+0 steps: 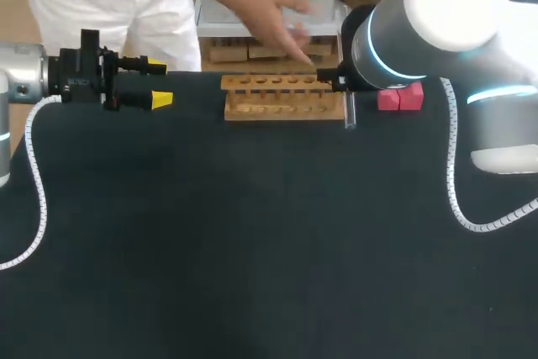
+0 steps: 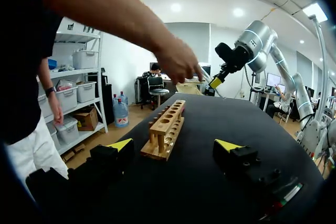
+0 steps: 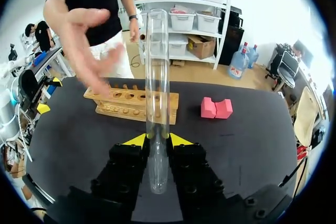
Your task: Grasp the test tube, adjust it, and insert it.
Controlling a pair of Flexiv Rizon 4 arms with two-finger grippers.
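Note:
A clear glass test tube (image 3: pixel 157 98) stands upright between the yellow-tipped fingers of my right gripper (image 3: pixel 157 139), which is shut on its lower part. In the head view the tube (image 1: pixel 350 112) hangs just off the right end of the wooden rack (image 1: pixel 284 97), whose row of holes shows no tube. The right gripper itself is mostly hidden there behind my right arm. My left gripper (image 1: pixel 160 82) hovers left of the rack, open and holding nothing, and the rack (image 2: pixel 167 128) lies ahead of it between its spread fingers.
A person's hand (image 1: pixel 282 23) reaches over the back of the table, above the rack. A pink block (image 1: pixel 399 98) sits right of the rack. The dark tabletop (image 1: pixel 252 233) stretches towards the front.

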